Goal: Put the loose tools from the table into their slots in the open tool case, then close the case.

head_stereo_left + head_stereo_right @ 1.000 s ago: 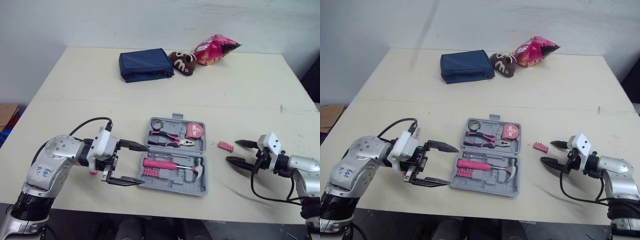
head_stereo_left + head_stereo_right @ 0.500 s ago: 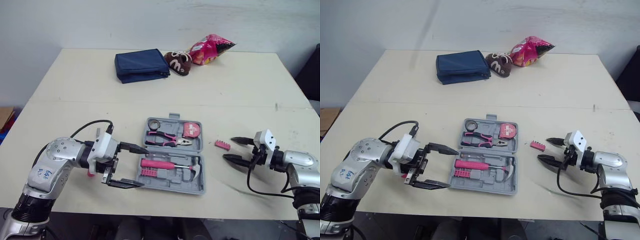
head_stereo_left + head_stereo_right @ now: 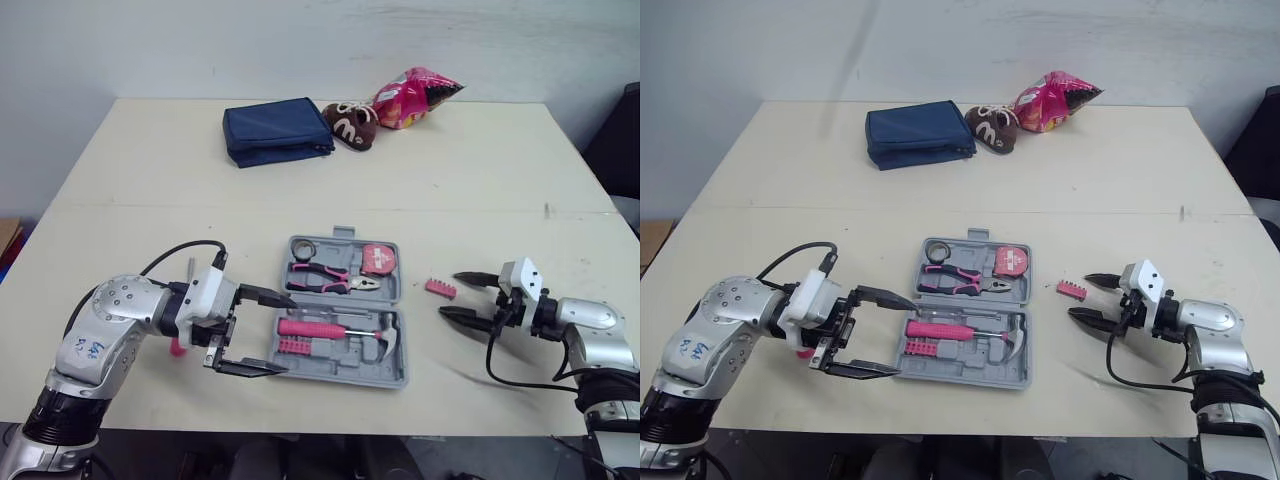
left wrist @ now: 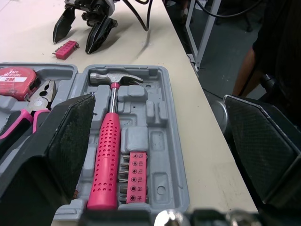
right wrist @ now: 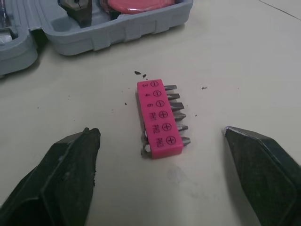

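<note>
We note the right gripper [image 3: 452, 294] with fingers spread, the pink bit holder [image 5: 158, 117] untouched just ahead of them, on the table [image 3: 150, 200] beside the open tool case [image 3: 395, 375]. The left gripper [image 3: 290, 333], also spread, sits at the case's left edge.

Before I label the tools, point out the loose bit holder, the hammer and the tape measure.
bit holder [image 5: 157, 120], right wrist view, pink block.
hammer [image 4: 106, 162], left wrist view, pink handle.
tape measure [image 3: 378, 260], left eye view, pink face.

Pink bit holder [image 5: 157, 117], gry tool case [image 4: 160, 136]
</note>
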`<state>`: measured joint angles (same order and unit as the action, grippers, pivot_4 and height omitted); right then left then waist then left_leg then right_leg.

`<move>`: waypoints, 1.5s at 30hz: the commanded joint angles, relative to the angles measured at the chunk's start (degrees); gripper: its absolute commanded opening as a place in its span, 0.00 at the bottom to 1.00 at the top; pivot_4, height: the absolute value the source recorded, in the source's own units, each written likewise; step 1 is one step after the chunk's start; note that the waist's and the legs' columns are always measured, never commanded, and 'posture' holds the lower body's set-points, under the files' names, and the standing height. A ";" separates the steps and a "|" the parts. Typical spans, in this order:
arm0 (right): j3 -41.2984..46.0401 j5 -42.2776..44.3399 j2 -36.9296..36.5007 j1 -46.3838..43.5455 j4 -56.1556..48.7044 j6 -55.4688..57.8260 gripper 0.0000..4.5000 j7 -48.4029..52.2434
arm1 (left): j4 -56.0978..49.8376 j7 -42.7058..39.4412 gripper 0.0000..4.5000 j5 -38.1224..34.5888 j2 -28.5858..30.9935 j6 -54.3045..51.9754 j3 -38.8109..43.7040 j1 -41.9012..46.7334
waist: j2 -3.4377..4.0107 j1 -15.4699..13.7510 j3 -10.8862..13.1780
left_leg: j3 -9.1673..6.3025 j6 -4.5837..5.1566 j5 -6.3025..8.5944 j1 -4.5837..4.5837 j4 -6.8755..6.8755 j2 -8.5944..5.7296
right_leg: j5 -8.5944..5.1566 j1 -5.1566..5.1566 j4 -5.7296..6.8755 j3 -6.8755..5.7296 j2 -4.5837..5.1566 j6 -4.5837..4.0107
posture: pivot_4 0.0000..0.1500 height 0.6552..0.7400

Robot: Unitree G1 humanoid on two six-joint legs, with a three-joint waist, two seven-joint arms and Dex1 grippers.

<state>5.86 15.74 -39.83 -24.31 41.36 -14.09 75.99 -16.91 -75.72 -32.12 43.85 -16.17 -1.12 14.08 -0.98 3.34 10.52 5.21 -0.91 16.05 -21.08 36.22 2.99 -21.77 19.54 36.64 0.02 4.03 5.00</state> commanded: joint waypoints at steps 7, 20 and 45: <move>-1.24 -1.83 1.47 -0.78 3.51 -1.63 0.17 -0.57 | -0.79 0.07 1.00 0.24 0.95 0.17 1.09 -1.85 | -0.15 -0.07 0.00 | 0.01 0.01 0.01 0.03 0.06 0.00 | 0.02 -0.03 0.05 0.03 0.03 0.01 | 1.00 1.00; 0.48 3.10 -4.50 5.96 -22.27 6.39 0.17 -0.35 | 3.32 -0.47 1.00 1.14 -0.47 5.93 2.62 -1.81 | 0.03 -0.35 0.12 | 0.03 0.01 0.01 -0.14 -0.01 -0.02 | 0.02 0.18 0.05 0.04 0.06 0.01 | 1.00 1.00; -2.83 20.45 -18.12 16.63 -79.35 56.43 0.17 -16.79 | 3.69 1.18 1.00 1.17 -2.26 13.22 3.68 -8.43 | -0.07 -1.42 0.20 | 0.00 0.35 0.30 -0.28 -0.16 -0.03 | 0.02 0.30 -0.14 -0.01 0.21 0.00 | 1.00 1.00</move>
<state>3.23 35.29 -57.60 -6.70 -35.43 40.59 60.53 -10.88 -75.31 -29.43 41.62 -2.41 1.75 5.95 -1.05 1.92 10.72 5.22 -0.55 16.36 -21.40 36.05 2.96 -21.76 19.89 36.50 0.02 4.25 5.00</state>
